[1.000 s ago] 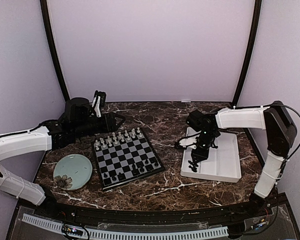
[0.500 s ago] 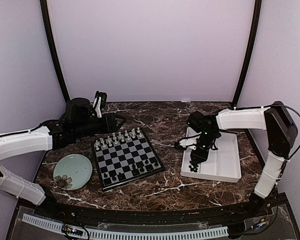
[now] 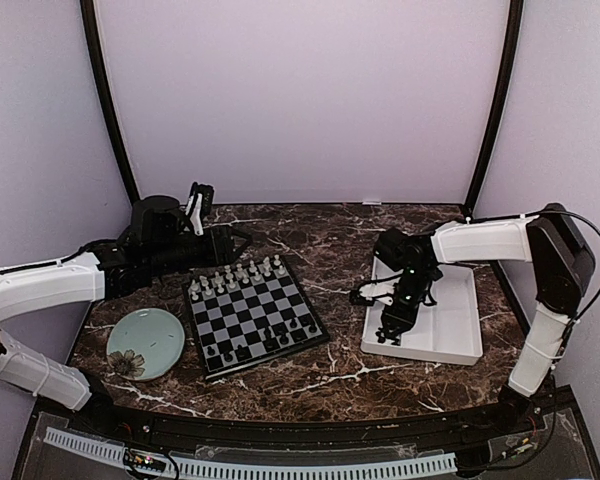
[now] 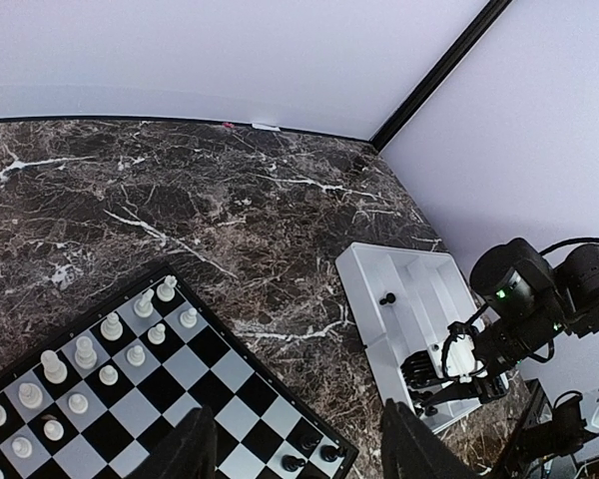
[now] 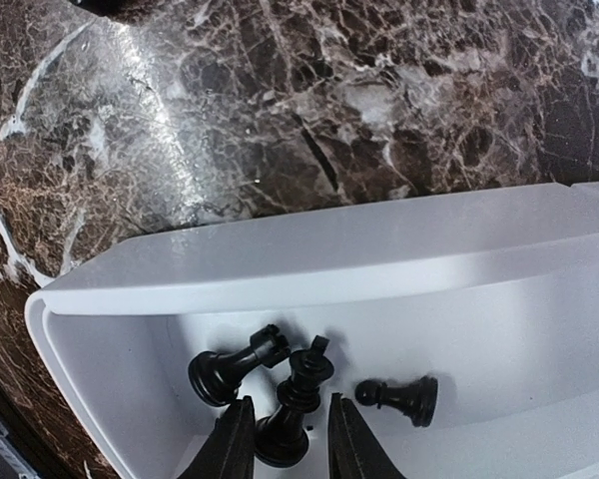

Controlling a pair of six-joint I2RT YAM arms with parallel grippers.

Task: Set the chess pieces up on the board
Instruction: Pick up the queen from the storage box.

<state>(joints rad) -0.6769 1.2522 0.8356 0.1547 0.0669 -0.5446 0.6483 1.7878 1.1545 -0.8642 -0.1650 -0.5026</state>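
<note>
The board [image 3: 255, 315] lies at centre left, with white chess pieces [image 3: 235, 275] in its far rows and a few black ones [image 3: 290, 330] near its front right corner. My right gripper [image 3: 390, 332] reaches down into the near left corner of the white tray [image 3: 450, 320]. In the right wrist view its fingers [image 5: 230, 444] stand slightly apart on either side of a leaning black king [image 5: 295, 404], with a gap on the right side. A second black piece [image 5: 230, 371] and a black pawn [image 5: 404, 397] lie beside the king. My left gripper [image 4: 299, 449] hangs open and empty over the board's [image 4: 130, 399] far side.
A pale green plate [image 3: 145, 342] sits left of the board. A lone black pawn [image 4: 386, 298] lies farther back in the tray [image 4: 419, 279]. Dark marble table [image 3: 330, 240] stretches between board and tray. The tray's wall [image 5: 329, 259] rises just ahead of the right fingers.
The right wrist has shifted a little toward the near end of the tray. The left arm has not moved.
</note>
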